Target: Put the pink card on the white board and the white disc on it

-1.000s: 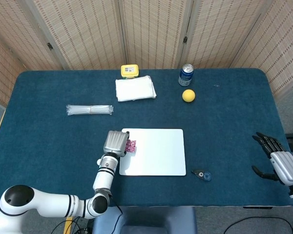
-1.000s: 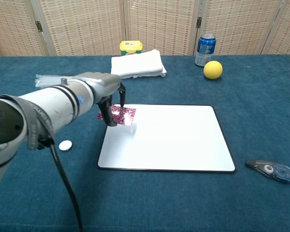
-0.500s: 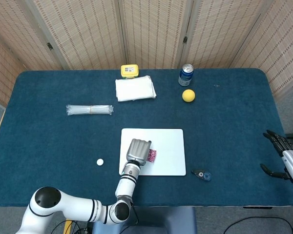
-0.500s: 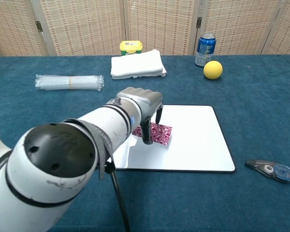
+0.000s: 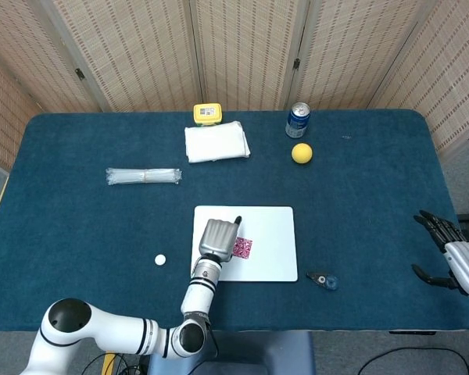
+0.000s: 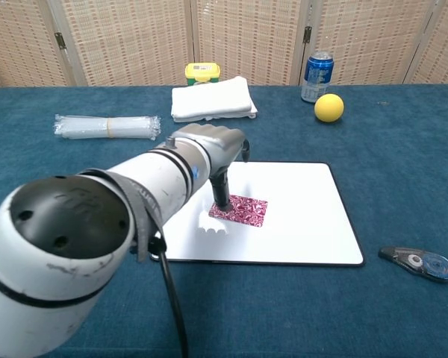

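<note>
The pink patterned card [image 5: 242, 248] [image 6: 239, 209] lies flat on the white board [image 5: 270, 230] [image 6: 299, 216], left of its middle. My left hand [image 5: 219, 237] [image 6: 213, 149] hovers over the card's left edge. One dark fingertip [image 6: 221, 198] comes down onto that edge while the other fingers are lifted clear. The small white disc [image 5: 160, 259] sits on the blue cloth left of the board; my left arm hides it in the chest view. My right hand [image 5: 452, 258] hangs open at the table's right edge, holding nothing.
A blue correction-tape dispenser [image 5: 324, 280] [image 6: 418, 262] lies right of the board's near corner. At the back are a yellow ball [image 5: 301, 153], a soda can [image 5: 298, 119], a folded white cloth [image 5: 216, 141] and a yellow box [image 5: 207, 114]. A clear plastic bundle [image 5: 144, 176] lies far left.
My left hand carried the card from the board's left edge towards its middle, set it flat and lifted most fingers off it. My right hand shifted slightly.
</note>
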Controlling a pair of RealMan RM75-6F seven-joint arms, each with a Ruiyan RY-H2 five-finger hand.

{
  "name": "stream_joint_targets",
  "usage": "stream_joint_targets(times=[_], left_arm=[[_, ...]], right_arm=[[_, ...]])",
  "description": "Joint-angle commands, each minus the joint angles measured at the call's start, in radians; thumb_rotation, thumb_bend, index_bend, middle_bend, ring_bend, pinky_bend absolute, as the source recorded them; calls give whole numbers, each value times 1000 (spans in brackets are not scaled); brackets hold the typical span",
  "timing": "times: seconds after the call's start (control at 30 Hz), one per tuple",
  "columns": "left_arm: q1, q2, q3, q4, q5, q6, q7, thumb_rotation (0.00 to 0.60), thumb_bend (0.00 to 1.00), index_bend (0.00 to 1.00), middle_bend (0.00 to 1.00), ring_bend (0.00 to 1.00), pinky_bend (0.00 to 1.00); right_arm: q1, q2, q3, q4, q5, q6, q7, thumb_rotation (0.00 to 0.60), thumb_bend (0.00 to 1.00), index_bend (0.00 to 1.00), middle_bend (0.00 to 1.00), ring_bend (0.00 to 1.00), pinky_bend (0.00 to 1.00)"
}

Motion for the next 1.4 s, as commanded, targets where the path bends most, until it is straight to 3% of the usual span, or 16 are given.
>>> stream_joint_targets(times=[0.03,0.27,0.5,0.87,1.4], left_arm=[[63,74,43,-132,47,94,-14,600,272,298,1000,980,979],[222,160,168,-255,91,200,-111,600,272,394,1000,980,979],[303,202,225,-290,137,209,-171,600,272,406,1000,980,978],[387,261,256,-308,207,187,-249,600,272,425,1000,980,977],[468,286,262,-248,281,91,-370,600,272,449,1000,980,975]], right_arm=[[-1,0,0,-6,0,2,-14,600,237,0,0,0,0],[1,-4,-8,-32,-15,2,-66,600,238,0,0,0,0],[-1,-6,-18,-60,-36,9,-121,600,238,0,0,0,0],[-11,-10,-22,-86,-41,26,-181,600,238,0,0,0,0],[-20,-19,-32,-106,-48,33,-228,600,238,0,0,0,0]])
